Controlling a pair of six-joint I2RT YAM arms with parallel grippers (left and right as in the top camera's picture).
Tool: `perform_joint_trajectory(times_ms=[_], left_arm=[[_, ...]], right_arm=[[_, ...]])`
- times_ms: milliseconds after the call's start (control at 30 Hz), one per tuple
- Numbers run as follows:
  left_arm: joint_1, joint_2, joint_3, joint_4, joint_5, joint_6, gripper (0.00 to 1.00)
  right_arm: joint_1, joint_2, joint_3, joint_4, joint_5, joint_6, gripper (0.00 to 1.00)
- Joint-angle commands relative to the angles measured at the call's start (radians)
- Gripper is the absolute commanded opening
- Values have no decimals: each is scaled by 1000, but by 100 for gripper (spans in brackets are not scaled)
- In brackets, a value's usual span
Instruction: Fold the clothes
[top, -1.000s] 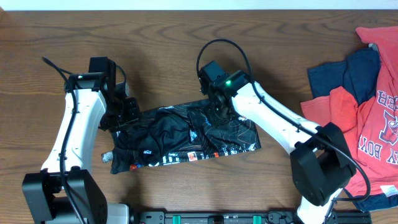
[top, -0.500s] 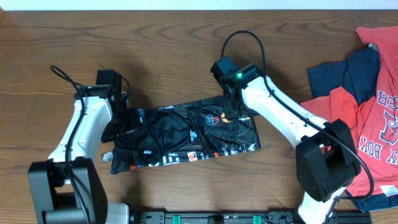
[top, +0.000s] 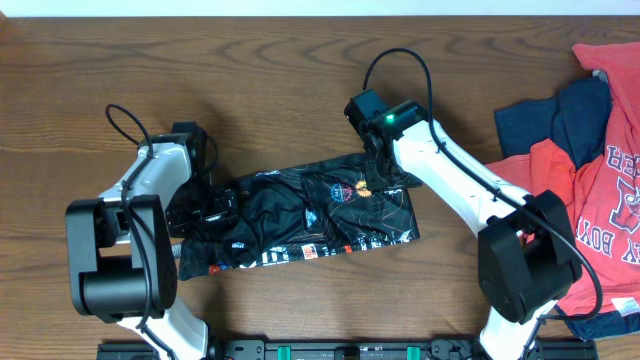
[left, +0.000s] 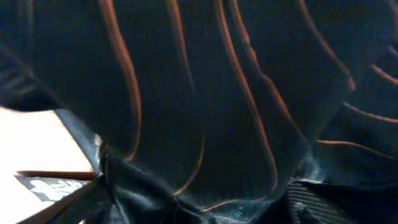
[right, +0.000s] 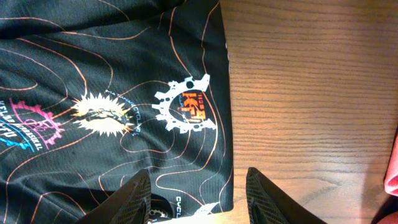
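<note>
Where the wooden table (top: 270, 80) fills the overhead view, we see the black jersey (top: 330, 215) lying just below the middle of the frame. It is crumpled into 1 long band that runs left to right, with thin orange contour lines and small logos facing up. At the right edge of the frame, well apart from it, the red T-shirt (top: 610, 190) and the navy T-shirt (top: 555, 115) lie together in a loose heap.

The left gripper (top: 208, 205) sits at the jersey's left end. In its wrist view dark cloth with orange lines fills most of the frame, so we cannot tell how its jaws stand. The right gripper (right: 199, 180) hovers over the jersey's upper right edge. In its wrist view its 2 fingers rise from the bottom of the frame, spread wide with nothing held between them. Above them a white gear-shaped logo (right: 186, 112) lies near the hem, beside bare wood.
</note>
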Motion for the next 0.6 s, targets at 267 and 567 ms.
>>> perform_joint_trajectory(times_ms=[267,567], left_arm=[[8,80,16,9,6,10,11],[120,58,277,-177,-134,8,10]], right_arm=[[-61,-1,1,-5,18,19,47],[-172,-25,1,-23,72,13,47]])
